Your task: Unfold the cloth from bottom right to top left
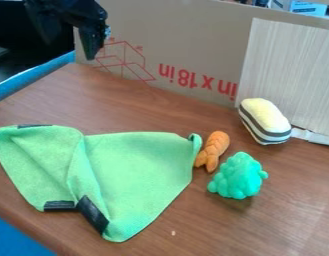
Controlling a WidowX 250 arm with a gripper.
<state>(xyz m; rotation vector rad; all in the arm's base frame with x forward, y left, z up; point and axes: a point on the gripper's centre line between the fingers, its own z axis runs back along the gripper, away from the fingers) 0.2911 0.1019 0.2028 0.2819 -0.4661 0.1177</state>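
Cloth (143, 175), light green, lies on the left and middle of the brown wooden table (260, 235), still partly folded: a raised crease runs down its left part, and dark strips show at its upper left edge and along its lower edge. Just beside its right corner is an orange braided toy (213, 150), with a lumpy teal-green toy (239, 176) near that, and beyond them a pale yellow block-like toy (263, 120) with dark stripes. Cardboard (187, 45) with red print stands behind, a pale ribbed panel (287, 75) against it. At upper left, the black gripper (70, 50) hangs well apart from the cloth, open and holding nothing.
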